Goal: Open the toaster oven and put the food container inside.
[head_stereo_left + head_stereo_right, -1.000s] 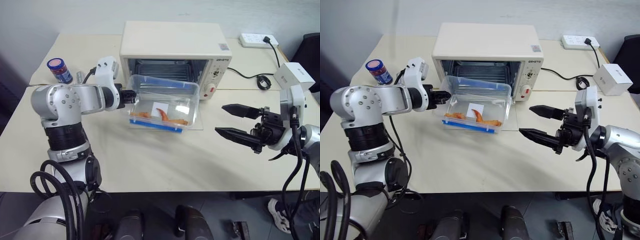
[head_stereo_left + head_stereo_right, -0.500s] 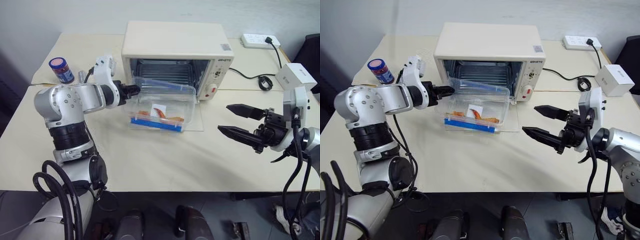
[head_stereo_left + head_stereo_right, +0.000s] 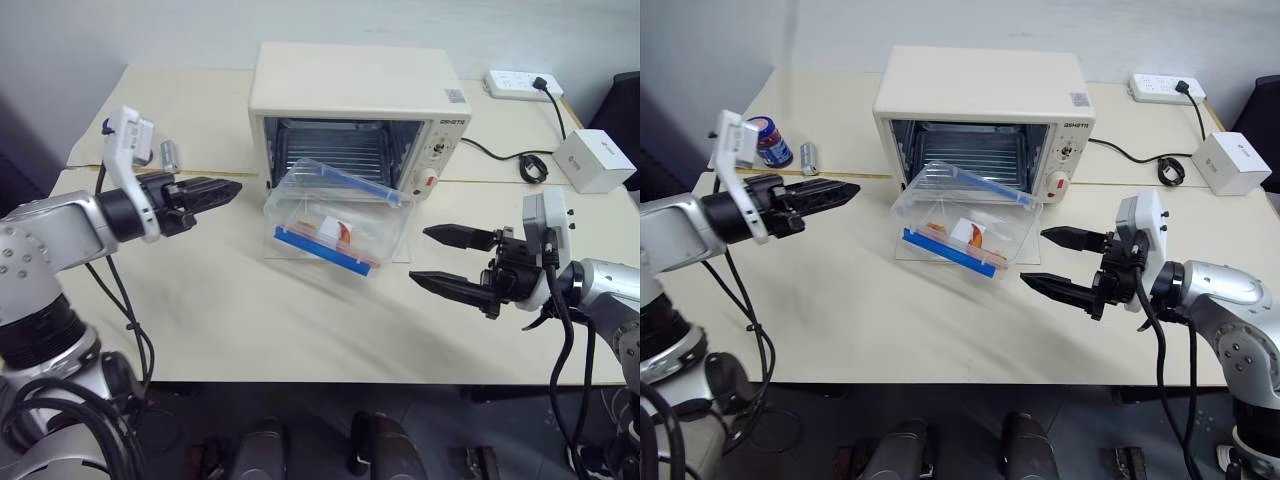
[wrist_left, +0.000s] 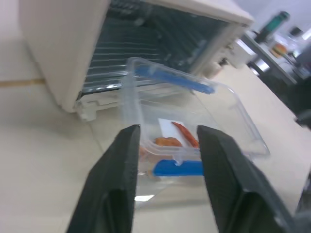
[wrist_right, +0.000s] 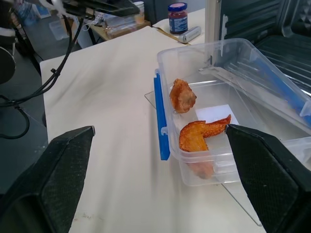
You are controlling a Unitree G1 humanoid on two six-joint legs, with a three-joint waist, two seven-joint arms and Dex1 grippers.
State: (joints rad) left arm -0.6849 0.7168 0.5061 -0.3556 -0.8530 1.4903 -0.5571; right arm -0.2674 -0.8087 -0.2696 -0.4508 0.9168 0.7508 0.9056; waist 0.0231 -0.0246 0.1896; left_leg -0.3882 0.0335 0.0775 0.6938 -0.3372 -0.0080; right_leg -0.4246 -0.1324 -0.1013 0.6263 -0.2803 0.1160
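Food container [image 3: 335, 218] tilted at open toaster oven [image 3: 360, 115] — both hands [image 3: 205, 190] [image 3: 445, 259] open, empty.

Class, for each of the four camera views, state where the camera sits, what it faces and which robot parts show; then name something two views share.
Left eye, right eye: on the head, looking down at the toaster oven, both arms showing.
Left wrist: behind the left gripper, facing the food container.
Right wrist: behind the right gripper, facing the container from the opposite side.
Shared: the container's orange food.
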